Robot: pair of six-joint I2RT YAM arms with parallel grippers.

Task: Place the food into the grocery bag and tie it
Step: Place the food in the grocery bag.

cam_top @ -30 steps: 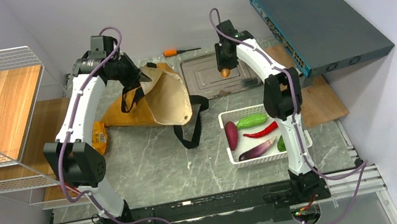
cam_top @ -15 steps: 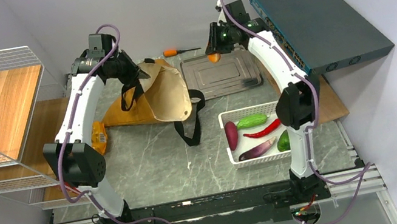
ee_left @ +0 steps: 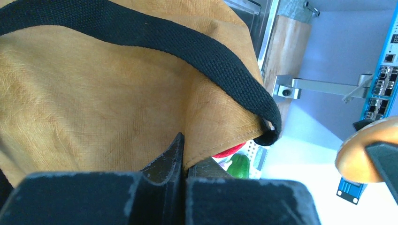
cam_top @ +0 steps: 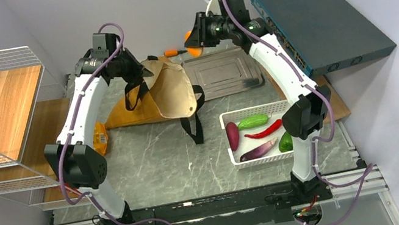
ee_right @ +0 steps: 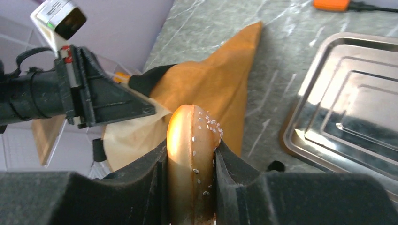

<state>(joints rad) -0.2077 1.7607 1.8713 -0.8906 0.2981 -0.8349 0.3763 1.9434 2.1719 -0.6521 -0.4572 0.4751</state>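
the sesame bun point(ee_right: 192, 133) hangs in the air near the grocery bag point(cam_top: 171, 89), clamped in the right claw point(ee_right: 190, 154). the left claw point(ee_left: 184, 161) pinches the bag's rim, holding it up. loading step, i judge: next needs the bun over the mouth, then released.

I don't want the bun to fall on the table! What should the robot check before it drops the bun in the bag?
1. Bun held tight: ok, the right gripper is shut on the bun.
2. Bag held up: ok, the left gripper pinches the grocery bag at its edge.
3. Bag mouth open: ok, the cream lining shows.
4. Bun over the mouth: not ok, it is off to the bag's side, near the tray.
5. Strap out of the way: cannot tell.
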